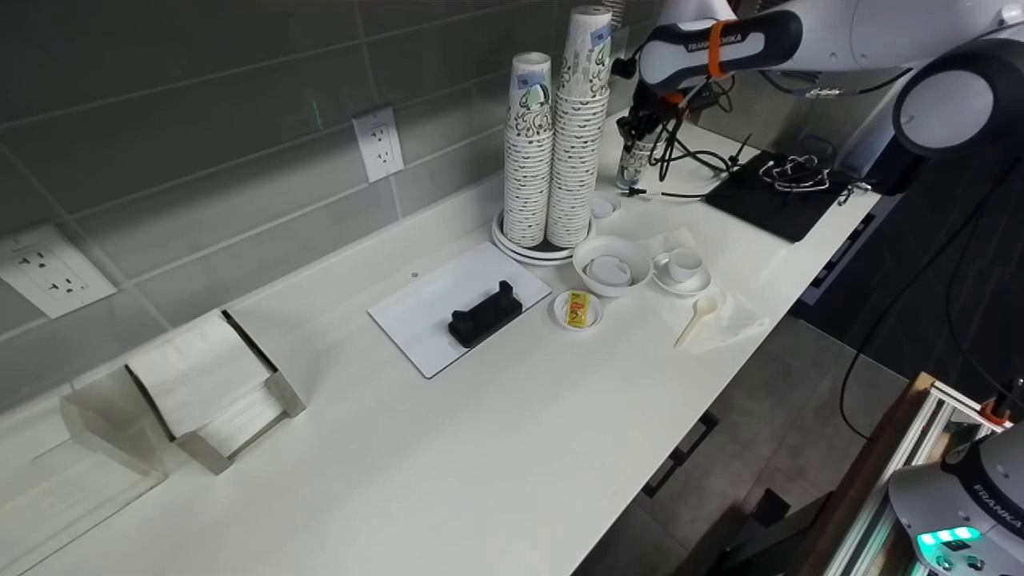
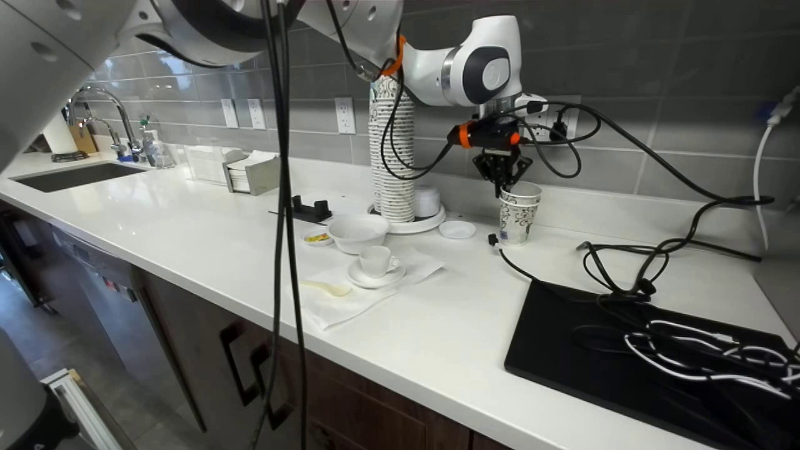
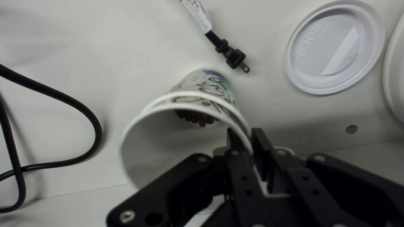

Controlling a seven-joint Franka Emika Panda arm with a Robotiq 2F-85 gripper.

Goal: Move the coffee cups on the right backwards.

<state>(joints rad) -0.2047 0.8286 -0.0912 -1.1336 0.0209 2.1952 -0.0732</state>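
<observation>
I see the end effector letting go of the cups at the rim, right of the tall stack, and I'd draw the fingers off slowly and straight up, lest a one-sided tug tip or crease the cups.

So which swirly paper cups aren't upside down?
The short nested white paper cups at the black tool, mouths up; both tall white paper-cup stacks stand mouths down.

In an exterior view the white countertop carries a bowl; around it, lid at twelve o'clock, black panel at two, napkin at four, dish at seven, round tray at nine
</observation>
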